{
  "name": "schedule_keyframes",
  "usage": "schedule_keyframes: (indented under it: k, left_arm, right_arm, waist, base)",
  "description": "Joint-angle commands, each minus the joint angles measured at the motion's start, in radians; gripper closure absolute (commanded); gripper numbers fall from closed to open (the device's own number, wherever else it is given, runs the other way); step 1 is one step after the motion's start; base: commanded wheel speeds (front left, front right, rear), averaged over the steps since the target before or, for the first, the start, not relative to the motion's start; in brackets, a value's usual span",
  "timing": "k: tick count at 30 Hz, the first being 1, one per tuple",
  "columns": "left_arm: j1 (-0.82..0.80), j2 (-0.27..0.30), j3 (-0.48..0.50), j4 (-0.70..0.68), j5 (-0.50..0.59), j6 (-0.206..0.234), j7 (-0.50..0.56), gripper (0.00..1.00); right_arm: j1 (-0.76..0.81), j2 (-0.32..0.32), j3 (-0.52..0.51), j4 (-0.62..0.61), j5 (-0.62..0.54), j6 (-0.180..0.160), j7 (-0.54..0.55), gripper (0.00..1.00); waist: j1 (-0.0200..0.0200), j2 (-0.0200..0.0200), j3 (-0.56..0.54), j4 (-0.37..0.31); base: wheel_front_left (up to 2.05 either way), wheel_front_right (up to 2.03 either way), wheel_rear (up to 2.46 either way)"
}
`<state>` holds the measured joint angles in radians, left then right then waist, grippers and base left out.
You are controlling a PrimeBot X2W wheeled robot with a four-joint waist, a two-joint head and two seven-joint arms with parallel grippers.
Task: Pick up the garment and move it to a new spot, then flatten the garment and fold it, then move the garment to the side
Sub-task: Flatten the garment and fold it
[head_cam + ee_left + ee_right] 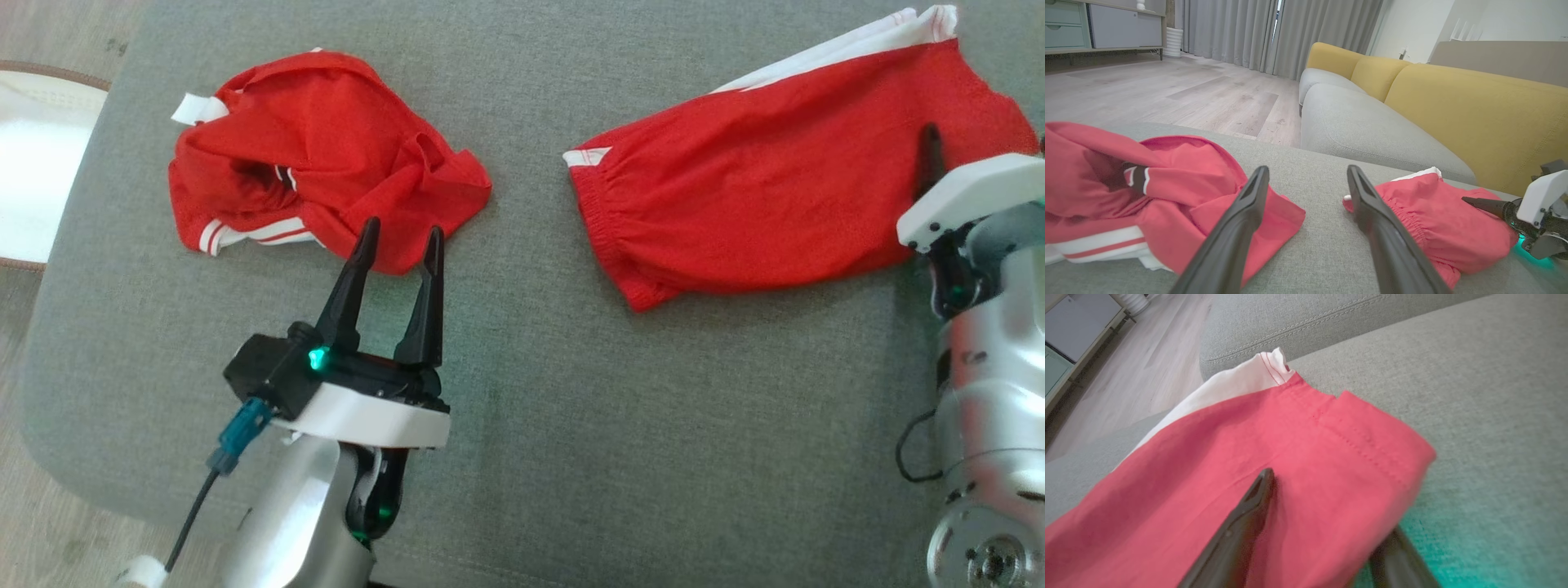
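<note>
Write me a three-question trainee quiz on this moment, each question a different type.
1. Fill in: the crumpled garment and the flatter red shorts both lie on a ___ cushion.
2. True or false: the left tool is shut on the crumpled garment.
3. Multiple choice: where is the right tool working? A) at the crumpled garment B) at the flatter red shorts C) over bare cushion

Key: 1 grey. 2 false: its jaws stand open, tips at the garment's near edge. 3 B: one finger lies on top of the cloth, the other at its edge.
</note>
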<state>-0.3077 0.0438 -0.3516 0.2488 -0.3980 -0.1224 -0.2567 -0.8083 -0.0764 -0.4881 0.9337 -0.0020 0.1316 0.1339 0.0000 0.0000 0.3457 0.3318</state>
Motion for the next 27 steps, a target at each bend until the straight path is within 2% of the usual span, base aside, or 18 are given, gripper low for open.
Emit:
schedule_keyframes:
  k: [1, 6, 13, 20, 27]
  left_arm:
    - [-0.037, 0.007, 0.028, -0.034, -0.009, 0.01, -0.005, 0.0]
    - [-0.041, 0.006, 0.031, -0.037, -0.013, 0.012, -0.005, 0.0]
    - [-0.038, 0.006, 0.036, -0.035, -0.007, 0.009, -0.005, 0.0]
    - [-0.013, 0.006, 0.048, -0.03, 0.003, 0.004, -0.005, 0.0]
    - [0.017, 0.006, 0.058, -0.025, 0.02, -0.001, -0.005, 0.0]
  right_arm:
    - [-0.005, 0.026, 0.02, 0.027, -0.025, -0.001, -0.014, 1.0]
    - [-0.038, 0.016, 0.033, 0.026, -0.034, -0.001, -0.075, 1.0]
    - [-0.04, -0.027, 0.051, -0.021, 0.057, -0.001, -0.161, 1.0]
    - [0.089, -0.054, 0.031, -0.138, 0.16, -0.001, -0.205, 1.0]
    - [0.249, -0.008, -0.054, -0.271, 0.198, -0.001, -0.226, 1.0]
  waist:
    - [0.0, 0.0, 0.003, -0.006]
    - [0.0, 0.0, 0.004, -0.031]
    - [0.0, 0.0, -0.011, -0.087]
    - [0.0, 0.0, -0.048, -0.141]
    - [0.0, 0.0, -0.097, -0.17]
  base:
    - [0.0, 0.0, 0.0]
    - [0.0, 0.0, 0.0]
    - [0.0, 0.0, 0.0]
    - [0.0, 0.0, 0.0]
    - [0.0, 0.0, 0.0]
